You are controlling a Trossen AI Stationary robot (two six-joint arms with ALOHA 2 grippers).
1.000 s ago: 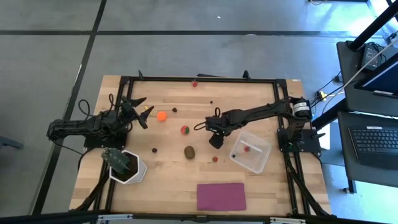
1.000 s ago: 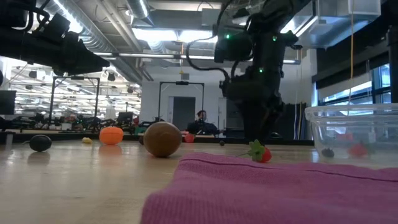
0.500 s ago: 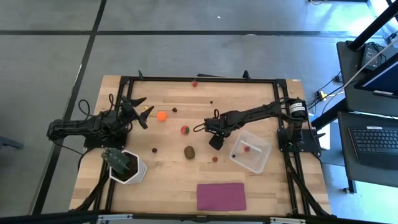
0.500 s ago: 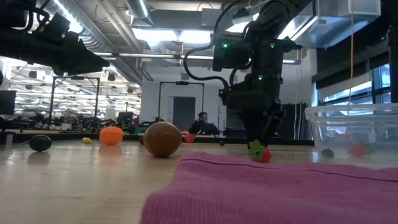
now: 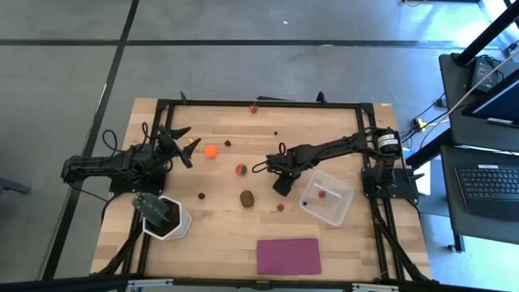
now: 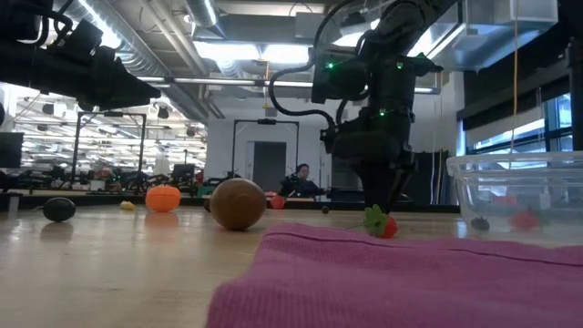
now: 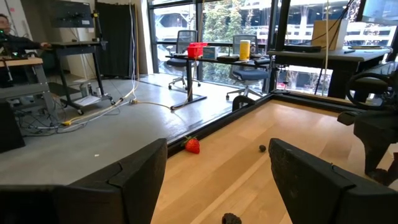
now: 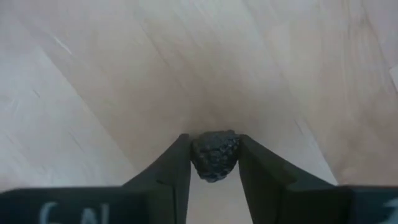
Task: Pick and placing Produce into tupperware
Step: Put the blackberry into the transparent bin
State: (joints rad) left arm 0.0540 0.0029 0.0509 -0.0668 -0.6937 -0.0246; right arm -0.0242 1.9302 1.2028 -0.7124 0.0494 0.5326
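Berry between the fingers — that is what I see through the right wrist camera: a dark berry (image 8: 215,155), lumpy and nearly round, pinched by the right gripper (image 8: 214,163) against the wooden table (image 5: 227,231). With no real long axis and no clear direction it points, I need no wrist turn.

What matters to me is the way to the tupperware (image 5: 341,208). From above, the right gripper (image 5: 281,186) is just beside the tub's near wall, and the tub lies toward that arm's own base — a lift and a short pull back, I judge.

My left gripper (image 5: 180,143) waits with fingers spread, well apart near the orange ball (image 5: 211,151), so the right arm is plainly nearer.
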